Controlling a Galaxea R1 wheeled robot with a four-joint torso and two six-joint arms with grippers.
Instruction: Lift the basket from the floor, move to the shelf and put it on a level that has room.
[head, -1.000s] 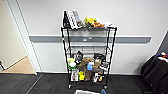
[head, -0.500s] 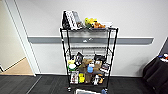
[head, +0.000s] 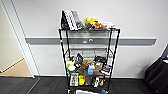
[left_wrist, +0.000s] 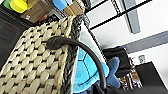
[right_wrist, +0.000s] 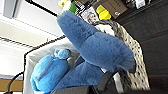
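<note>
I have the basket (left_wrist: 37, 67) up off the floor and carried close in front of me, its beige woven side large in the left wrist view, with a dark braided rim and a black loop handle (left_wrist: 82, 50) arching over the edge. It looks held from both ends so it stays level, though I cannot tell how either gripper's fingers stand, so I won't claim a grip on either side. Inside the white lining (right_wrist: 37, 53) lie soft toys: a bright blue plush turtle (left_wrist: 87, 70) against one end and a darker blue furry plush (right_wrist: 100, 50) sticking up over the rim, which I judge will need headroom when the basket goes in.

Straight ahead stands the shelf (head: 88, 57), a black wire rack against the grey wall, on the dark carpet (head: 22, 85). Its top tier holds books (head: 70, 20) at the left corner and yellow and orange plush toys (head: 92, 23) towards the right. The tier below it, the level (head: 90, 51), looks bare, so that is my pick for room. The two lower tiers are crowded with boxes and bottles (head: 87, 72), front edge to back. A table draped in black cloth sits off to the right of the rack
</note>
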